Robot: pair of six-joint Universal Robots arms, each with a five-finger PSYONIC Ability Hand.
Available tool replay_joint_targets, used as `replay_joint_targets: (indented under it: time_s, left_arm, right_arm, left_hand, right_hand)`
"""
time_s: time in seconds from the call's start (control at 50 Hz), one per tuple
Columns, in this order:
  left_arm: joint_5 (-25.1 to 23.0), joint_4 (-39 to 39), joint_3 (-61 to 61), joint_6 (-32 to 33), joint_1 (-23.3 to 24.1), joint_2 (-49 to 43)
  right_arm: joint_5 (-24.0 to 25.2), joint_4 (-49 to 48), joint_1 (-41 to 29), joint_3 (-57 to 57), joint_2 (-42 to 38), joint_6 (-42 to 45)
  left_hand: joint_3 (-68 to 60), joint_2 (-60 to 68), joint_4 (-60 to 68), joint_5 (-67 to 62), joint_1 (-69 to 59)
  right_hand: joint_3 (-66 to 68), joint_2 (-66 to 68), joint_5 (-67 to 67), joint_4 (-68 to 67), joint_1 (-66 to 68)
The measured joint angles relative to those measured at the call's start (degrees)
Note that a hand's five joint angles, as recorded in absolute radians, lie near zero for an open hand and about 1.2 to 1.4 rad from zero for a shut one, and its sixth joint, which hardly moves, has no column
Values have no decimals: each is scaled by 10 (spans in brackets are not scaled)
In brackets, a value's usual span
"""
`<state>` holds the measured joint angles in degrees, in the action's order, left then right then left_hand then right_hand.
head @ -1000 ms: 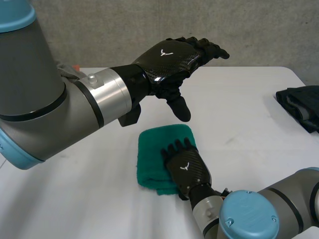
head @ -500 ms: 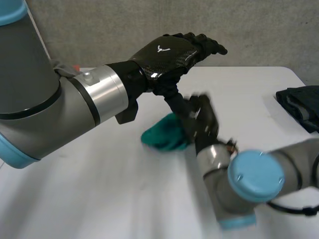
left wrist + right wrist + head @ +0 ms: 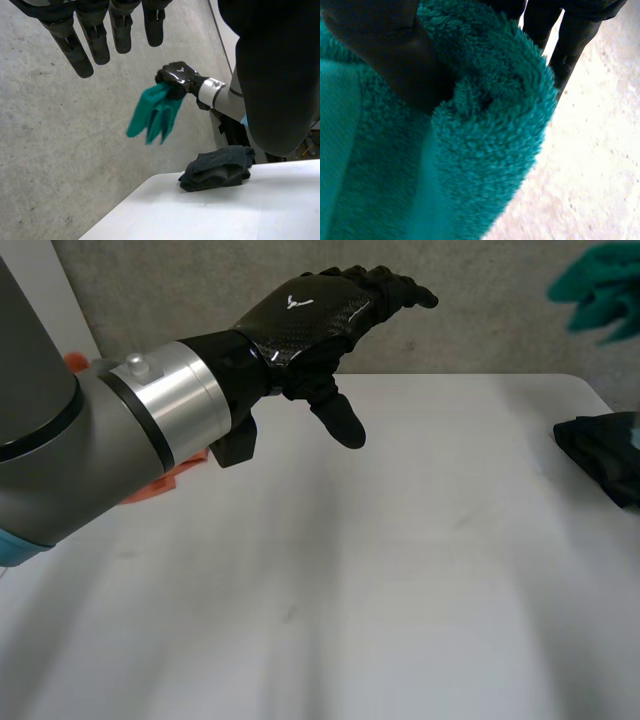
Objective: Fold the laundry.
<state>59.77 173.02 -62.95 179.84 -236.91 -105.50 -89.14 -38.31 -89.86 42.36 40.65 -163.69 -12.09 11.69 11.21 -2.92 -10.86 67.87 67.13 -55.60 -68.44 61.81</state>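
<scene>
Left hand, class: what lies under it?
The white table lies under the open left hand. Its arm hides most of an orange thing, so I cannot identify that.

Bright, soft, even light covers the white table (image 3: 420, 600), with no hard glare. The left hand (image 3: 300, 325) at 12 o'clock carries a faint sheen; beside the green towel (image 3: 485, 125), pale concrete (image 3: 600, 165) at 3 o'clock is washed out

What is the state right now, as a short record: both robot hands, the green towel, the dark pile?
left robot hand: open, fingers straight, raised above the table, holding nothing
right robot hand: shut on the green towel, high in the air
green towel: bunched, hanging from the right robot hand, off the table
dark clothes: folded pile at the table's right edge
</scene>
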Motion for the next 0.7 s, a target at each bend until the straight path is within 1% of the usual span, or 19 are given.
replay_joint_targets:
  time_s: [0.14, 0.24, 0.3, 0.4, 0.46, 0.6, 0.7]
  left_arm:
    - [0, 2, 0, 2, 1, -17]
    - [0, 2, 1, 3, 1, -29]
    - [1, 2, 2, 3, 2, -33]
    - [1, 2, 2, 3, 2, -37]
    - [0, 3, 1, 3, 3, -38]
    - [0, 3, -1, 3, 6, -37]
    - [0, 2, -1, 3, 6, -35]
  right_arm:
    - [86, -6, 79, -32, -93, -2]
    - [148, -13, 132, -7, -147, 4]
    - [178, -15, 158, 22, -158, 9]
    - [229, -30, 198, 94, -143, 12]
    - [261, -55, 222, 149, -121, 7]
    - [301, -113, 252, 222, -80, -13]
    - [322, -140, 265, 249, -63, -40]
  left_hand:
    - [0, 0, 0, 0, 0]
    - [0, 0, 0, 0, 0]
    - [0, 0, 0, 0, 0]
    - [0, 0, 0, 0, 0]
    - [0, 0, 0, 0, 0]
    - [0, 0, 0, 0, 0]
    - [0, 0, 0, 0, 0]
  right_hand:
    - [1, 0, 0, 0, 0]
    - [1, 0, 0, 0, 0]
    - [1, 0, -6, 0, 0]
    - [2, 0, -8, -1, 0]
    - [2, 0, -8, -2, 0]
    - [2, 0, -8, -2, 0]
    - [-10, -10, 2, 10, -7]
